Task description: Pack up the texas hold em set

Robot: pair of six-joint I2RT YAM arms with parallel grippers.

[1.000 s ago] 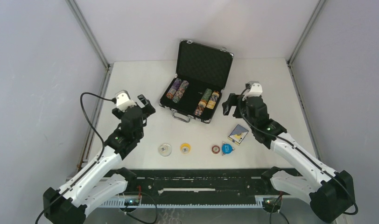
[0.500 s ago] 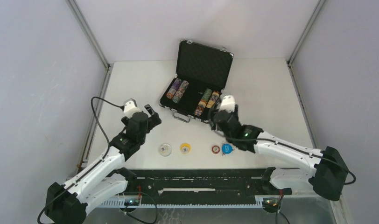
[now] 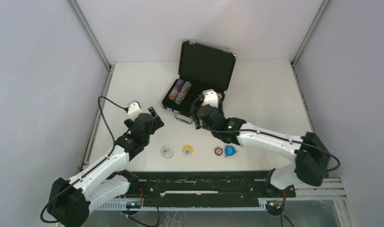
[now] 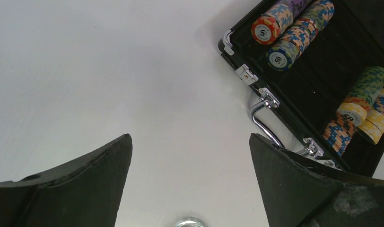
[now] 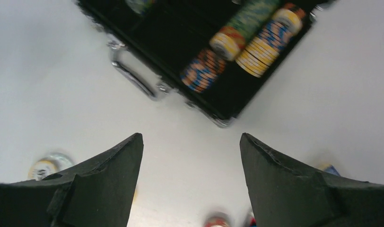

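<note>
Briefcase (image 3: 206,61) stands open just ahead of the right claw (image 5: 190,137), lid upright, with the chip rolls (image 3: 179,91) lying in its tray further ahead. Its handle (image 3: 183,118) sits just ahead and to the left of that claw. The right claw is released, jaws spread with nothing between them. The left claw (image 4: 190,137) is likewise released and bare, with the briefcase ahead to its right. Behind the right claw, in a row on the table (image 3: 270,85), lie the clear token (image 3: 167,151), yellow token (image 3: 187,150), red token (image 3: 219,151) and blue token (image 3: 231,151). Only a corner of the card deck shows, by the right claw's right finger.

Likely trouble: the right claw is so near the handle and front rim that a low push forward could shove the briefcase or jolt the lid down. Its forearm (image 3: 266,138) reaches across beside the red and blue tokens and could drag them. The two claws could clash if both reach for the tokens.

A second ago the right claw hung to the right of the briefcase and has since swung across to its front. The deck, then plain on the table, is now mostly out of sight where the forearm passes. The left claw has moved lower, while briefcase, rolls and tokens are unmoved
</note>
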